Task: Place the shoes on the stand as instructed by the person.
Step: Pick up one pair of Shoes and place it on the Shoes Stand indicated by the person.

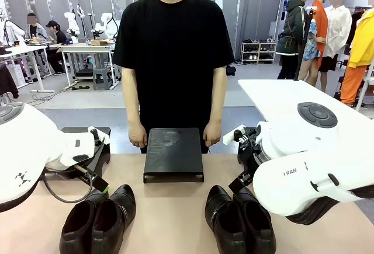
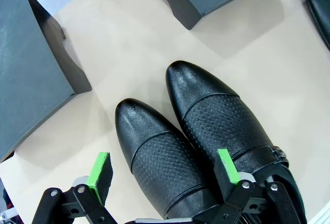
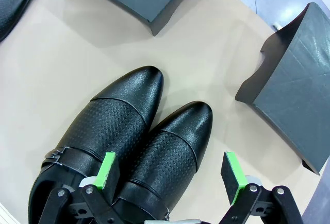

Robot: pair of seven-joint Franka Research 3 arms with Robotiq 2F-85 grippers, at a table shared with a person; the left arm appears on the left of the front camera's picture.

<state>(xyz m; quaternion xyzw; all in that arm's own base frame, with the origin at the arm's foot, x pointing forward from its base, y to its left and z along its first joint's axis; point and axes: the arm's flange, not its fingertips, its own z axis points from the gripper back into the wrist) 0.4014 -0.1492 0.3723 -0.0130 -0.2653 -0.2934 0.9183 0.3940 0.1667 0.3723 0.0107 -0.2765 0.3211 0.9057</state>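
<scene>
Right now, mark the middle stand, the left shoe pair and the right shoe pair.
middle stand point(image 1: 173, 149), front view, flat top surface.
left shoe pair point(image 2: 157, 162), left wrist view, perforated vamp of one shoe.
right shoe pair point(image 3: 167, 157), right wrist view, perforated vamp of one shoe.

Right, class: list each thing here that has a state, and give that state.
Left shoes: paired on the table.
Left tool: open, above that pair.
Right shoes: paired on the table.
Right tool: open, above that pair.
Middle stand: no shoe on it.
Person's hands: lowered at the table's edge.
</scene>
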